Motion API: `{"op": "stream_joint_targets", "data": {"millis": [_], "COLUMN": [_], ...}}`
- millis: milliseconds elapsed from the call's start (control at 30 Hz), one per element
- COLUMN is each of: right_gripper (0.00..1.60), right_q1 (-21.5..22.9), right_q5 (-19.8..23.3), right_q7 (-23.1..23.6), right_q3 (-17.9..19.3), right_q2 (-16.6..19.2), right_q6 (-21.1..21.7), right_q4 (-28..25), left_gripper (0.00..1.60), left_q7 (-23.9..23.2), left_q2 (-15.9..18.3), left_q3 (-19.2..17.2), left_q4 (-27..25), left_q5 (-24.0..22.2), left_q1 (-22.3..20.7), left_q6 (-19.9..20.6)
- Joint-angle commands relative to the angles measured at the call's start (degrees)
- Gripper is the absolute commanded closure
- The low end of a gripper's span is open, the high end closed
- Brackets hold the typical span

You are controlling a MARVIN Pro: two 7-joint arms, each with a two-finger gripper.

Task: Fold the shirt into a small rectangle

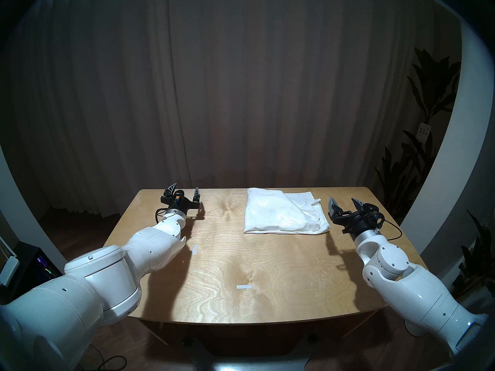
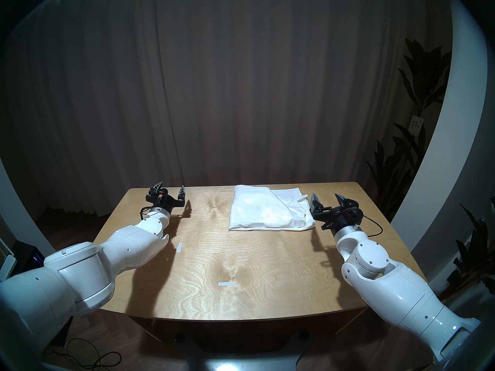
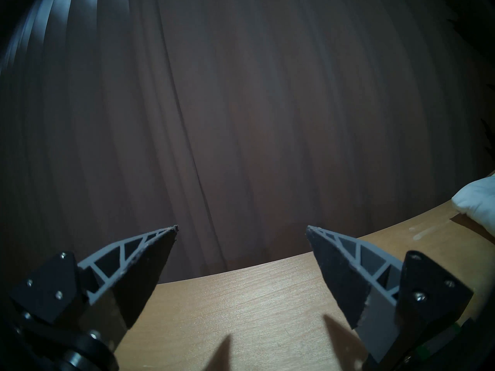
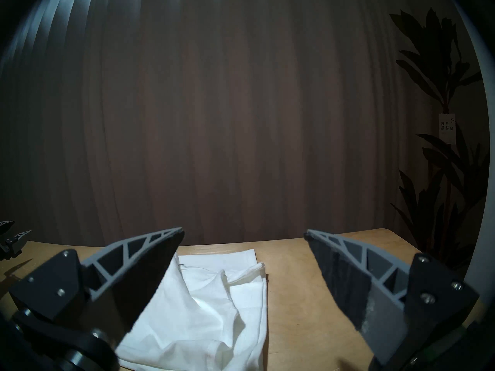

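Observation:
The white shirt (image 1: 281, 211) lies folded into a rough rectangle near the back of the wooden table (image 1: 257, 268), just right of its middle; no red letters show. It also shows in the head right view (image 2: 265, 208), the right wrist view (image 4: 214, 303) and at the right edge of the left wrist view (image 3: 476, 201). My right gripper (image 1: 344, 200) is open and empty, just right of the shirt's right edge and a little above the table. My left gripper (image 1: 184, 189) is open and empty at the far left of the table, well away from the shirt.
Two small white tape strips lie on the table, one near my left forearm (image 1: 194, 249) and one near the front middle (image 1: 243, 286). A dark curtain (image 1: 241, 94) hangs behind the table. A plant (image 1: 428, 121) stands at the right.

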Motion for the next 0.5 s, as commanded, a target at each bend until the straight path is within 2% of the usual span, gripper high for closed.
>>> {"op": "stream_joint_targets", "data": {"millis": [0,467], "right_gripper": [0.0,0.0], "right_q1": [2.98,7.0], "right_q5": [0.73,2.92], "right_q7": [0.45,2.09], "right_q3": [0.84,0.91], "right_q2": [-0.41,-2.02], "right_q6": [0.72,3.81], "right_q4": [0.86,4.47], "left_gripper": [0.0,0.0], "left_q7": [-2.03,-6.18], "left_q2": [1.88,3.79], "left_q3": [-0.43,-0.97], "left_q4": [-1.93,-6.23], "left_q5": [-0.38,-1.93], "left_q1": [-0.02,0.69], "left_q6": [-2.19,-4.24]}}
